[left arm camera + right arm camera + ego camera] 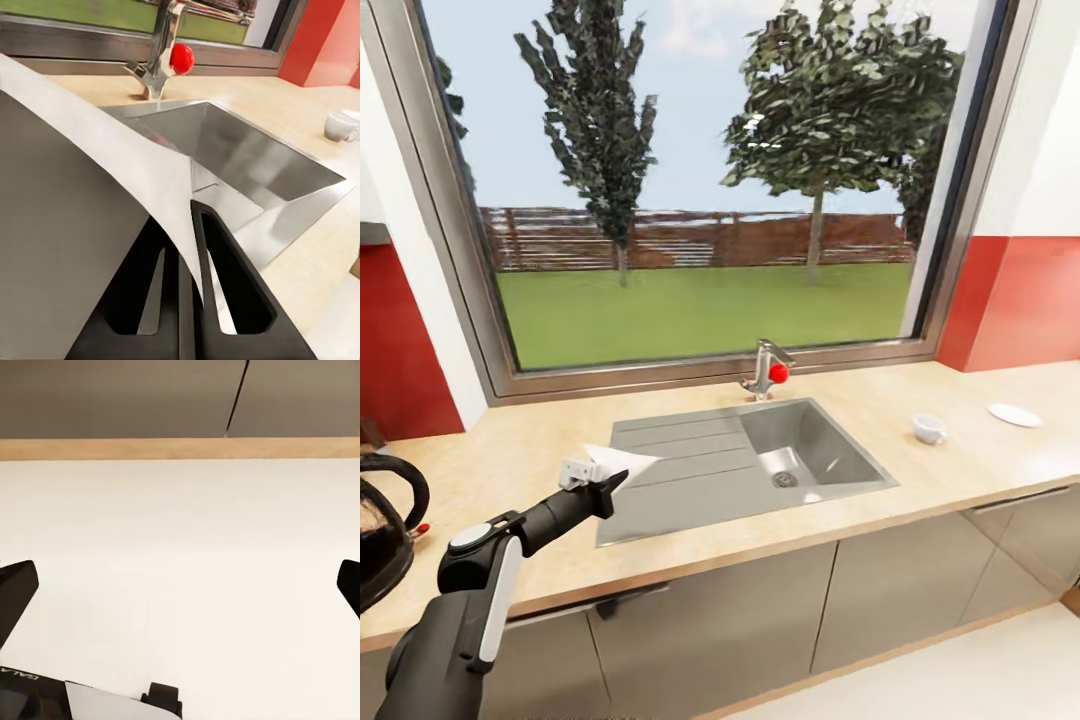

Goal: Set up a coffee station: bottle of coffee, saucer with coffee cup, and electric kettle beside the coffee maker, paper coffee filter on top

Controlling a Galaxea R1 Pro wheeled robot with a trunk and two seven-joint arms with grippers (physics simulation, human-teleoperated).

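My left gripper [610, 485] is shut on a white paper coffee filter [622, 461], held over the countertop [510, 460] at the sink's left edge. In the left wrist view the paper coffee filter [112, 150] runs between the black fingers [225, 277] of that gripper [180, 232]. The electric kettle [380, 540] stands at the far left. At the right sit the coffee cup [929, 429] and, apart from it, the saucer [1015, 414]. The cup [341, 126] is also in the left wrist view. My right gripper [180, 585] is open over white floor. The coffee maker and bottle of coffee are out of view.
A steel sink [750, 465] with a drainboard is set into the counter's middle, and a faucet [765, 368] with a red knob stands behind it under a big window. Grey cabinet fronts [710, 620] run below. Red wall panels flank the window.
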